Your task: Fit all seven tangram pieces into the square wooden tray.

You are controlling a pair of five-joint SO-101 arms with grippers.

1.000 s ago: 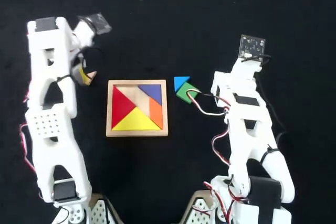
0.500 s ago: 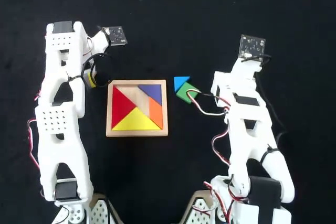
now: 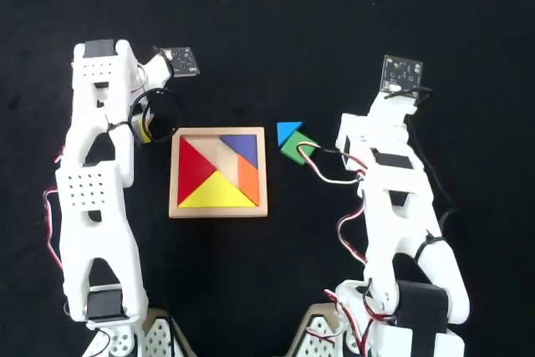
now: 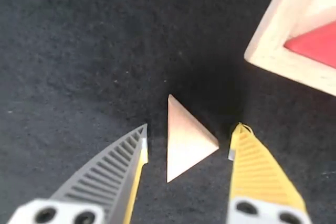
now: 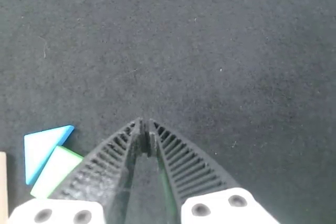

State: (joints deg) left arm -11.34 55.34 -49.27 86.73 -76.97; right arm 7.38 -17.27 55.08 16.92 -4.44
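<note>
Fingers [image 4: 115,166] of the left gripper [image 4: 191,127] stand wide apart on either side of a small pale wooden triangle [image 4: 185,140]. The triangle lies flat on the black bench [image 3: 334,39], just off one corner of the square wooden tray [image 4: 273,51]. A thin gap shows between the triangle and each finger.

From above, the tray [image 3: 219,211] sits between the two arms. It holds a red triangle [image 3: 194,169], a yellow triangle [image 3: 217,192], a dark blue piece [image 3: 242,146] and an orange piece [image 3: 248,177].

A light blue triangle [image 3: 287,130] and a green piece [image 3: 294,148] lie touching each other just beside the tray, towards the right arm. The right gripper [image 5: 145,124] is pressed together on nothing, over bare bench near those two pieces.
</note>
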